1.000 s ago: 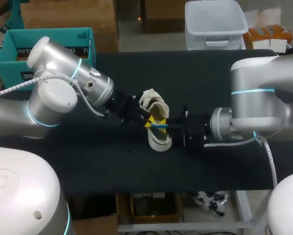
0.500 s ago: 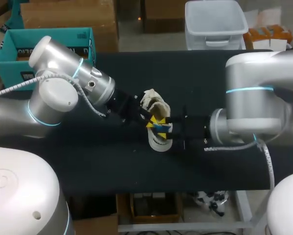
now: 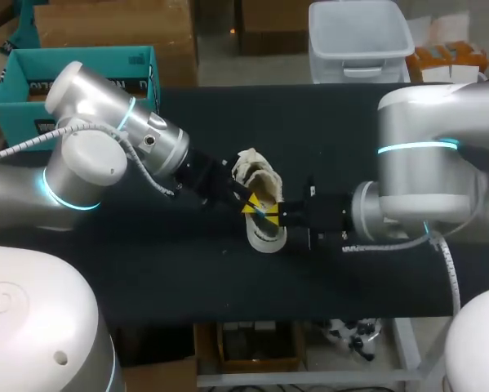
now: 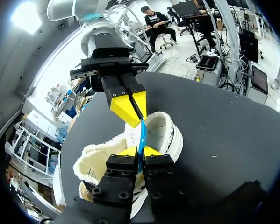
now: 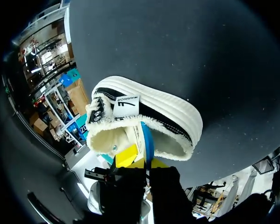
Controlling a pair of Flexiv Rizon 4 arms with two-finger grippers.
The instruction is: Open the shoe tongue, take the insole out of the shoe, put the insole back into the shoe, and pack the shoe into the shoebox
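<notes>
A white fleece-lined shoe [image 3: 264, 237] with a black side lies mid-table. A thin blue insole [image 3: 266, 210] stands on edge in its opening. From the left, my left gripper [image 3: 248, 204] is over the shoe, and in the left wrist view it [image 4: 140, 151] is shut on the near edge of the insole [image 4: 140, 135]. Opposite it, my right gripper [image 4: 140, 120] pinches the insole's far edge with its yellow tips drawn together. In the right wrist view the shoe [image 5: 149, 107] lies ahead of my right gripper [image 5: 147, 164], with the insole [image 5: 147, 137] rising between its fingers.
A teal open box [image 3: 73, 82] stands at the back left corner of the black table [image 3: 350, 122]. My two arms meet over the shoe, one on each side of it.
My right gripper moved left toward the shoe, opened briefly, then shut on the insole. The left gripper kept its hold and barely moved.
</notes>
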